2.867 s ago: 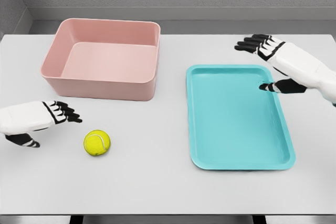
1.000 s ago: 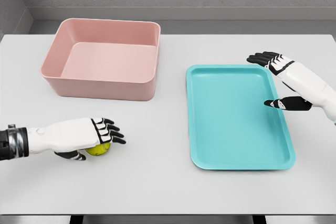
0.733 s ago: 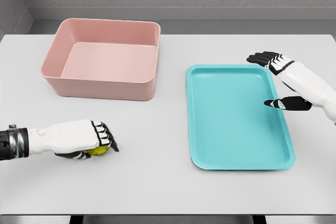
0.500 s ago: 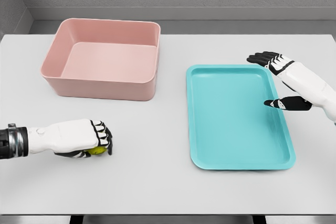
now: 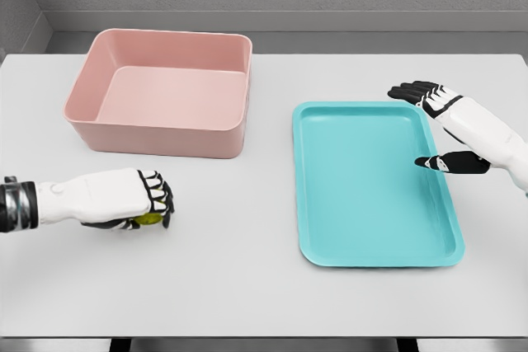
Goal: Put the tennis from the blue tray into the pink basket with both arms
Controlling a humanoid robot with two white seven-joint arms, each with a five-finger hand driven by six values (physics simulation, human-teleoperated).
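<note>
The yellow-green tennis ball [image 5: 149, 219] is almost wholly covered by my left hand [image 5: 147, 202], whose fingers are curled over it low above the white table, left of centre. The pink basket [image 5: 162, 91] stands behind the hand at the back left, with nothing inside. The blue tray [image 5: 371, 183] lies flat on the right and holds nothing. My right hand [image 5: 433, 125] hovers over the tray's far right rim, fingers spread and holding nothing.
The white table [image 5: 247, 286] stretches to a front edge near the bottom of the view. A grey wall runs behind the basket and tray. A strip of bare table separates basket and tray.
My left hand reached over the ball from the left, curled its fingers around it, and has now shifted slightly up and left with it. The right hand drew back to the tray's right rim and stays.
</note>
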